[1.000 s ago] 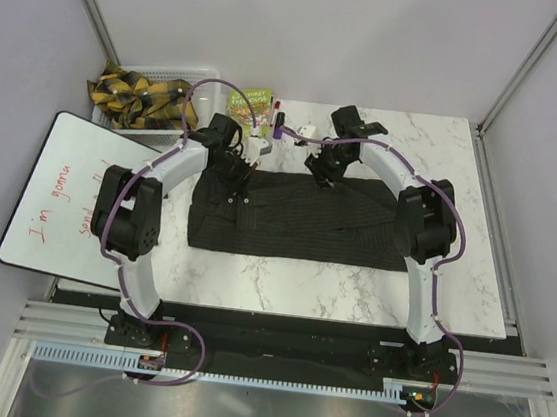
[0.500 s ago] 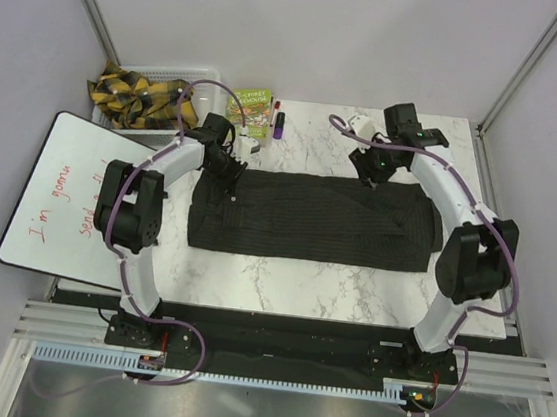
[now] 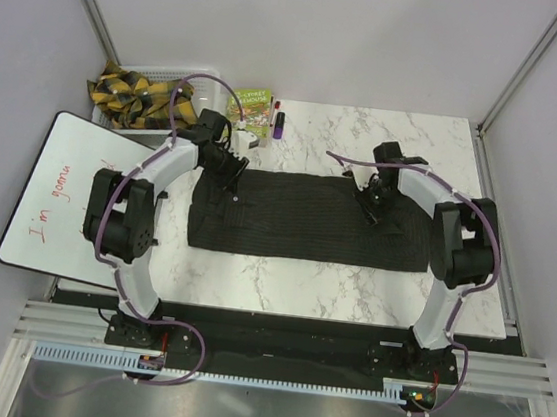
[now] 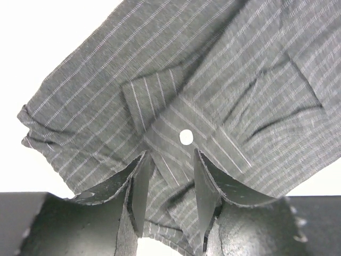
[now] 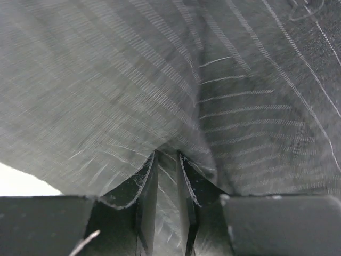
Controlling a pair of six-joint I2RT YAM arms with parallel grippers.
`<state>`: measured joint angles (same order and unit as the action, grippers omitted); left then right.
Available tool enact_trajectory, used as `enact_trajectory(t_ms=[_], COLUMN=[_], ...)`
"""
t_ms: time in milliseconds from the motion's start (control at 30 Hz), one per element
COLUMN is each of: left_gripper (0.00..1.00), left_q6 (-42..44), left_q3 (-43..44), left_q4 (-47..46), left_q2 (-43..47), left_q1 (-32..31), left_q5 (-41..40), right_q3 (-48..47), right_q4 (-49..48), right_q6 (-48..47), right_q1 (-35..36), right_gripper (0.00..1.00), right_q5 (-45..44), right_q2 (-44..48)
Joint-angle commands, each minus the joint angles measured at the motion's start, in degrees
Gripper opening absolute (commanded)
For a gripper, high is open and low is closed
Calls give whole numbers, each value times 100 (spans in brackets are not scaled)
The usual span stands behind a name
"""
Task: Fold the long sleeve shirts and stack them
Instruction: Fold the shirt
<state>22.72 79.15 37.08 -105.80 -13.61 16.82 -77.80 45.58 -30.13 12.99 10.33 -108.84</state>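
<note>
Last second or so: my right end effector (image 3: 376, 205) swung out right, then dropped onto the shirt and pinched the cloth. My left end effector (image 3: 231, 168) let go of its corner and opened up.

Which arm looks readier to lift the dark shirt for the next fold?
Probably the right: the right gripper seems to pinch a ridge of the shirt, while the left gripper stands open over a buttoned cuff.

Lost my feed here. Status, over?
Left gripper open over shirt, left end. Right gripper pinching cloth, right side. Shirt lies as long flat band. Nothing blocking.
</note>
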Motion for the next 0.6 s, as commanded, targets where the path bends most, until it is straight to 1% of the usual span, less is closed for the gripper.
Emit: enact_trajectory(t_ms=[0,33,67,100,167,200,233,267,300,333,400,433,467,500,567], left_gripper=[46,47,53,57,63,64,64,64,64,64,64,63,61,60,59], left_q6=[390,426,478,557,663,829,891,944,1040,1128,1557,1682,1787,1910,1973], left_q3=[-295,-400,-453,-506,-646,-699,-787,-822,-849,-901,-963,-981,-972,-946,-823], left_q4=[-87,-87,-78,-69,-61,-52,-26,-25,-25,-25,-34,-60,-95,-174,-306], left_q2=[506,551,621,744,876,929,1051,1087,1122,1166,1158,1123,975,904,624], left_q1=[25,33,42,51,51,51,42,42,25,-1,-89,-124,-203,-247,-361], left_q5=[330,374,444,541,699,1013,1190,1314,1463,1482,1369,1281,1193,1044,947], right_q3=[-130,-261,-366,-498,-1051,-1288,-1891,-2227,-2535,-3147,-3548,-3619,-3567,-3471,-2988], right_q4=[-628,-673,-708,-804,-1006,-1303,-1428,-1482,-1560,-1518,-1299,-1237,-1192,-1149,-1131], right_q6=[34,-54,-133,-221,-589,-704,-809,-923,-864,-741,-451,-398,-354,-240,-160], right_q1=[-209,-244,-288,-358,-438,-447,-456,-447,-447,-447,-455,-447,-447,-447,-438], right_gripper=[27,28,28,28,29,31,32,32,35,38,49,51,52,55,58], right_q5=[-759,-960,-997,-1180,-1654,-1848,-1972,-1991,-1973,-1860,-1509,-1368,-1254,-1122,-1050], right_q2=[-479,-585,-682,-926,-1217,-1541,-1709,-1842,-1982,-1992,-1757,-1598,-1423,-1038,-641])
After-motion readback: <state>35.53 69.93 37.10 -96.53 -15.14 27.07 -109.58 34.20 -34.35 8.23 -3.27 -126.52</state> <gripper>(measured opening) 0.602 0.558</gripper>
